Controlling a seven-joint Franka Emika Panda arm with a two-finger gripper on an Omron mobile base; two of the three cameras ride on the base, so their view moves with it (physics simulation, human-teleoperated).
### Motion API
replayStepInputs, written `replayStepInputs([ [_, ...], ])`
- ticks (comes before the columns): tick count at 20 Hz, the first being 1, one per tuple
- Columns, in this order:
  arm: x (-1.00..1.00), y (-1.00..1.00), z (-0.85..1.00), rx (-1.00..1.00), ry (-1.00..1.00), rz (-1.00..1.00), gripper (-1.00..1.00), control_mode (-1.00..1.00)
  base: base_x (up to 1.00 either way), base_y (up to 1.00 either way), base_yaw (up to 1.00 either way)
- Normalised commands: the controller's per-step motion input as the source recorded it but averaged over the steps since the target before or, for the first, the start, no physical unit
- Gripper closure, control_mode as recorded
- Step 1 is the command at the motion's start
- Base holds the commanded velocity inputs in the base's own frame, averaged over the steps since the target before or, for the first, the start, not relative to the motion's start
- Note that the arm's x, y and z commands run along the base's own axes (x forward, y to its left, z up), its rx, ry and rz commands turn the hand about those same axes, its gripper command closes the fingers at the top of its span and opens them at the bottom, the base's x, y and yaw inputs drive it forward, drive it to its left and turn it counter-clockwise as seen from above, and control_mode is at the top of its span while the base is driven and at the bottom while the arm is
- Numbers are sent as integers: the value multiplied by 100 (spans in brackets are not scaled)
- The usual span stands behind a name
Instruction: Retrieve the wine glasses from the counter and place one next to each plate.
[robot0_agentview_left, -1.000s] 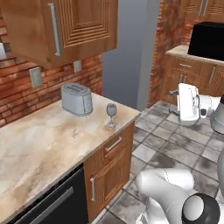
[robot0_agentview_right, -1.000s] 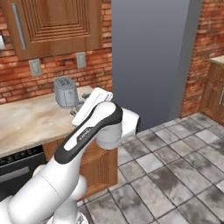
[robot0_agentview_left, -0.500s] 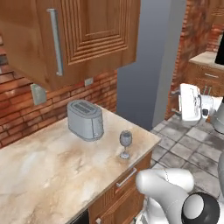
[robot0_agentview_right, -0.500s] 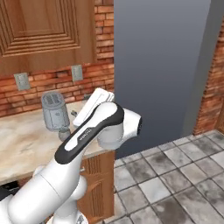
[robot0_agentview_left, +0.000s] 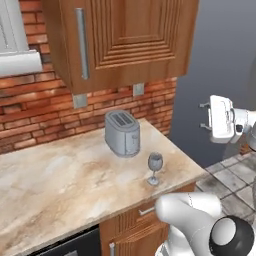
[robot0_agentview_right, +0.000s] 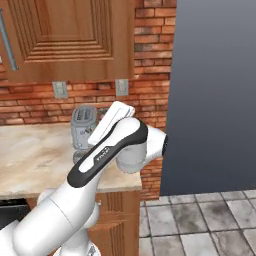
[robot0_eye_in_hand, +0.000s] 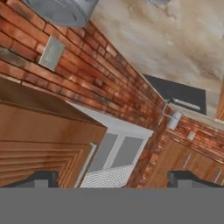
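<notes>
counter (robot0_agentview_left: 65, 185): bare left | toaster (robot0_agentview_left: 122, 133): just behind wine glass (robot0_agentview_left: 155, 168) | cabinet (robot0_agentview_left: 125, 40): overhead

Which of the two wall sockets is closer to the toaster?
The right socket, on the brick just above the toaster. The left socket sits farther along the wall, under the cabinet handle.

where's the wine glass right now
In the left base view, the wine glass stands upright on the counter near its front edge, just right of and in front of the toaster.
</notes>
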Motion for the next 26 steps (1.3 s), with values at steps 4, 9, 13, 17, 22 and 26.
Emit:
replayStepInputs([
  [4, 0, 0, 0, 0, 0, 0, -100, 100, -1, 8, 52],
  [9, 0, 0, 0, 0, 0, 0, -100, 100, -29, -18, 46],
  [13, 0, 0, 0, 0, 0, 0, -100, 100, 0, -13, 39],
  [17, 0, 0, 0, 0, 0, 0, -100, 100, 0, -6, 16],
  [22, 0, 0, 0, 0, 0, 0, -100, 100, 1, -9, -9],
  [26, 0, 0, 0, 0, 0, 0, -100, 100, 0, -1, -21],
])
